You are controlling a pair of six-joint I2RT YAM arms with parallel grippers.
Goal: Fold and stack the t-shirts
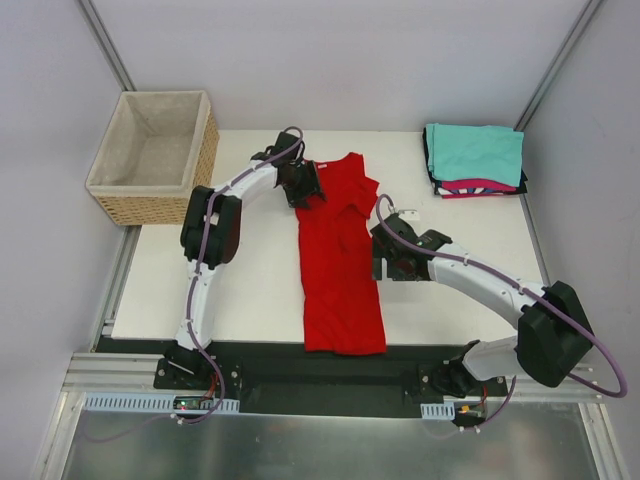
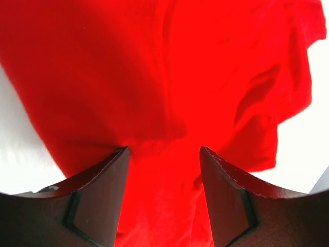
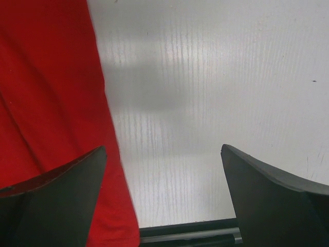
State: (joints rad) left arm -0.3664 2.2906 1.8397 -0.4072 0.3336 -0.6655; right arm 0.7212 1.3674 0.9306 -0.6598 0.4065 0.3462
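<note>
The bright red t-shirt (image 1: 342, 265) lies as a long narrow strip down the middle of the white table (image 1: 230, 270), collar end far, hem at the near edge. My left gripper (image 1: 302, 186) is at the shirt's far left shoulder. In the left wrist view it (image 2: 164, 149) is open with wrinkled red cloth (image 2: 154, 77) under and between the jaws. My right gripper (image 1: 386, 262) is at the shirt's right edge, midway along. In the right wrist view it (image 3: 163, 148) is wide open, one finger over the red edge (image 3: 46, 103), bare table between. Folded teal (image 1: 475, 152), magenta-pink (image 1: 470, 186) and black (image 1: 429, 160) shirts are stacked at the back right.
A woven wicker basket (image 1: 205, 150) with beige lining stands off the table's back left corner. A black rail (image 1: 320, 375) runs along the near edge with both arm bases. Grey walls enclose the sides and back.
</note>
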